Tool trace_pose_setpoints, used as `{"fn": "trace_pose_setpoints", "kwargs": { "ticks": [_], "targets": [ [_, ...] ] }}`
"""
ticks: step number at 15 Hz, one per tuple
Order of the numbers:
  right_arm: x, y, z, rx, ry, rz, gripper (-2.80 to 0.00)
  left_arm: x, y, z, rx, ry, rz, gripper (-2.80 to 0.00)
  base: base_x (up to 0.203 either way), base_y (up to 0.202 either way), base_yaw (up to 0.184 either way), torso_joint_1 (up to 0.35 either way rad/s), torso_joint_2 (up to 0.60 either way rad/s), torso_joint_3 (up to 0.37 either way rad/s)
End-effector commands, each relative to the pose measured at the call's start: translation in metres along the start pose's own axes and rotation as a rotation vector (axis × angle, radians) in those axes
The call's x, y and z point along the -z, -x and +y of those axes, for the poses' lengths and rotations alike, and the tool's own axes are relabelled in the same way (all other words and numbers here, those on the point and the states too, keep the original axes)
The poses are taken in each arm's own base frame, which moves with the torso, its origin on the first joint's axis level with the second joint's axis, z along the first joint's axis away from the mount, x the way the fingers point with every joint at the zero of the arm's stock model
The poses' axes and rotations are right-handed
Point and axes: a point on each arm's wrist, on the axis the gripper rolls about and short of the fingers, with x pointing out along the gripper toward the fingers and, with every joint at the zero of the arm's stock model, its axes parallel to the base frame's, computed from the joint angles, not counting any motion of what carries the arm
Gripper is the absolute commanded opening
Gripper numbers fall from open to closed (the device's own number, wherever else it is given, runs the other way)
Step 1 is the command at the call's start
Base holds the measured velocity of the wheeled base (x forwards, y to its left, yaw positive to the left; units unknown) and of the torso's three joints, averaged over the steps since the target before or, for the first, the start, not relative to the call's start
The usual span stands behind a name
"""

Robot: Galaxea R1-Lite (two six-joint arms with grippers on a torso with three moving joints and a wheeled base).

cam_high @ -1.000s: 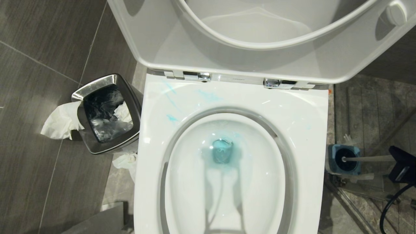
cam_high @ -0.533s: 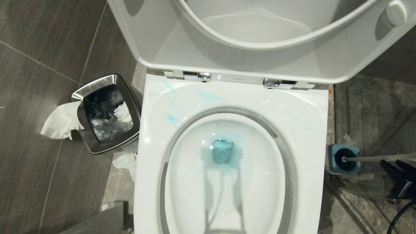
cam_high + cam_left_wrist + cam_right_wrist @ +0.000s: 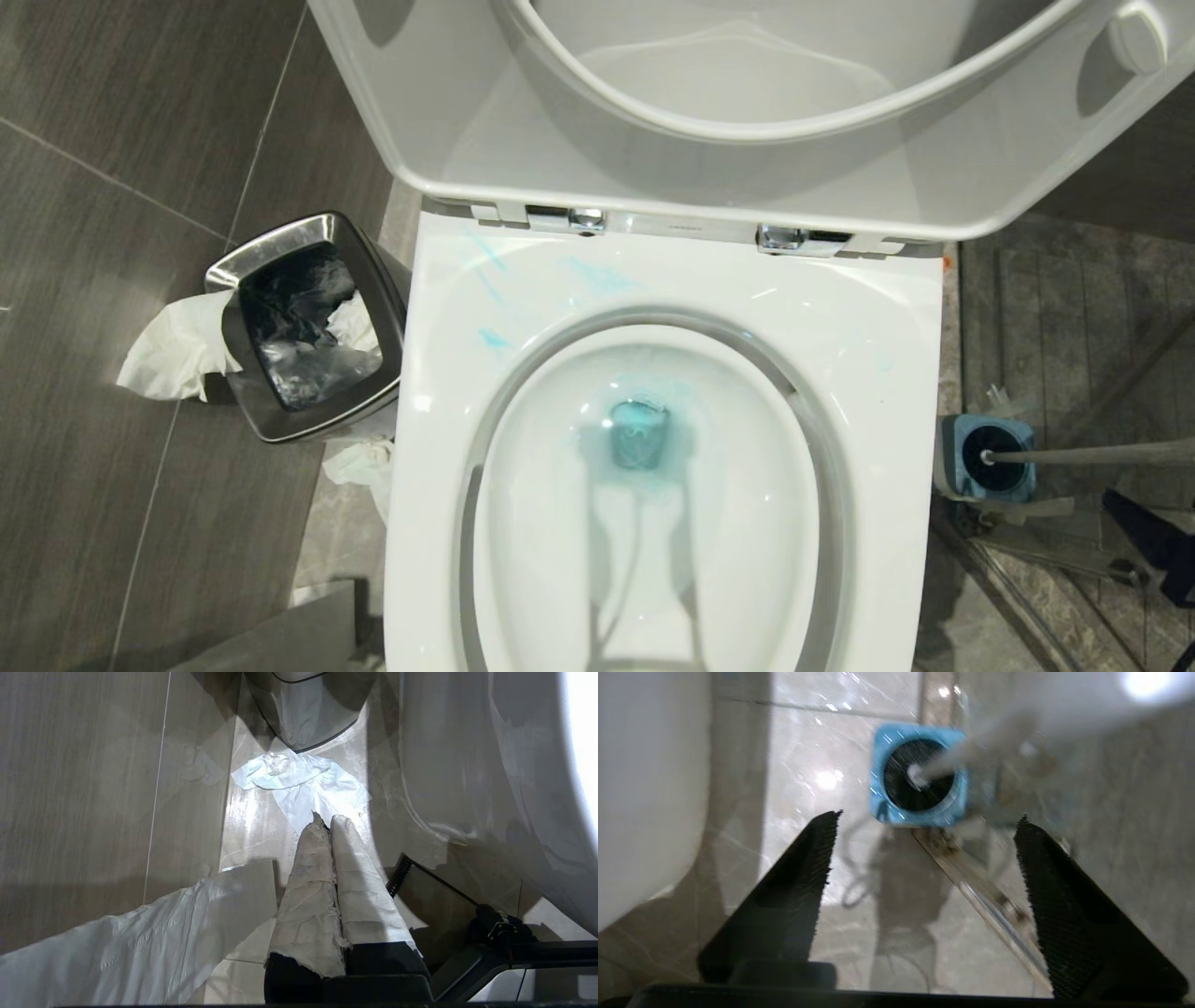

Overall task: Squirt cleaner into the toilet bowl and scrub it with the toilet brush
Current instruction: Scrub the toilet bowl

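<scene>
The toilet bowl point(image 3: 878, 308) stood with seat and lid raised against the back. Cleaner point(image 3: 639, 435) tinted the water blue at the drain in the centre of the basin, and pale blue smears point(image 3: 493, 301) marked the rim toward 10 o'clock from the drain. The toilet brush point(image 3: 1083, 455) sat head-down in its square blue holder point(image 3: 952, 457) on the floor at 3 o'clock from the bowl, its handle leaning away toward 3 o'clock.

The right hand point(image 3: 924, 858) hung above the floor near the holder, touching nothing; its two black fingers point(image 3: 817, 854) stood wide apart with nothing between them. In the head view only a dark part of it point(image 3: 1153, 541) showed, at about 4 o'clock from the holder.

The left hand point(image 3: 327, 823) pointed at the floor beside the bowl's base, its paper-wrapped fingers point(image 3: 308, 882) pressed together and empty.

A square steel waste bin point(image 3: 280, 245) stood at 9 o'clock from the bowl, with crumpled tissue point(image 3: 173, 355) draped against its far side and another tissue point(image 3: 299, 781) on the floor at its foot.
</scene>
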Motion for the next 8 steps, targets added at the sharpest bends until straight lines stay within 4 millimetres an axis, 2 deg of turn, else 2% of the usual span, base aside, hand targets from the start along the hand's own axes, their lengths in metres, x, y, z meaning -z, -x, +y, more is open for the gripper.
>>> {"fn": "trace_pose_setpoints", "kwargs": {
  "ticks": [1,8],
  "targets": [
    [0.001,0.001,-0.007,0.040,-0.011,0.023,0.00,0.000,0.000,0.000,0.000,0.000,0.002,-2.80,0.000,0.000,0.000,0.000,0.00,0.000],
    [-0.011,-0.029,-0.021,0.066,-0.001,0.024,0.00,0.000,0.000,0.000,0.000,0.000,0.002,-2.80,0.000,0.000,0.000,0.000,0.00,0.000]
  ]
}}
